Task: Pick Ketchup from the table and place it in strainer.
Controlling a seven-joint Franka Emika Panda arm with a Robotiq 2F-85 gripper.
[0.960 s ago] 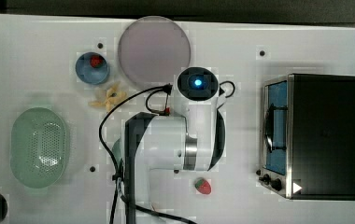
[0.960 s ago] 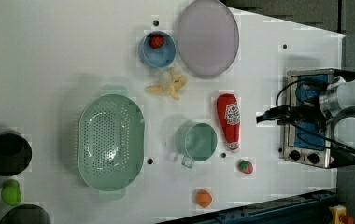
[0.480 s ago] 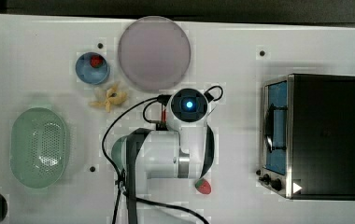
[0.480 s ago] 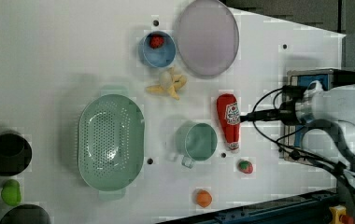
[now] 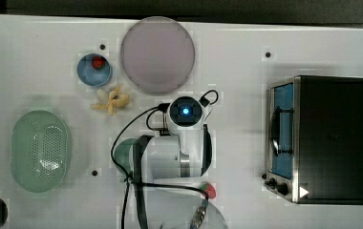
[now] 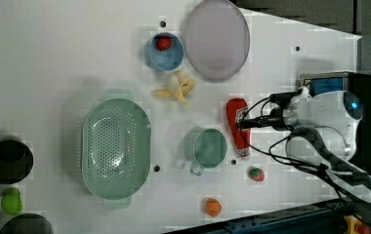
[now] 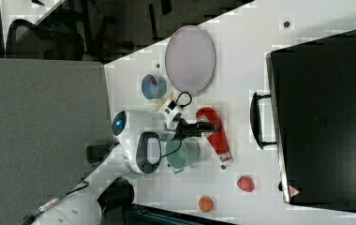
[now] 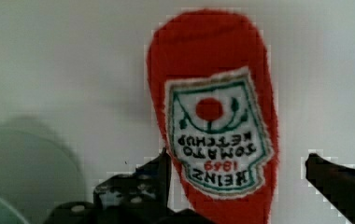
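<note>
Spread wide, the black two-fingered pincer [image 8: 236,186] hung over the red squeeze bottle of Ketchup [image 8: 213,121], one finger [image 8: 138,186] on each side of its white label and neither touching it. The bottle [image 6: 238,126] lay flat on the white table [image 6: 51,58], just beside the round green plastic cup [image 6: 205,148] in the left view and well apart from the pale mint-green oval perforated strainer [image 6: 115,146], which sat empty further toward the left view's left. A lilac round plate [image 6: 216,38] stood near the table's far edge, beside a blue bowl [image 6: 164,51].
</note>
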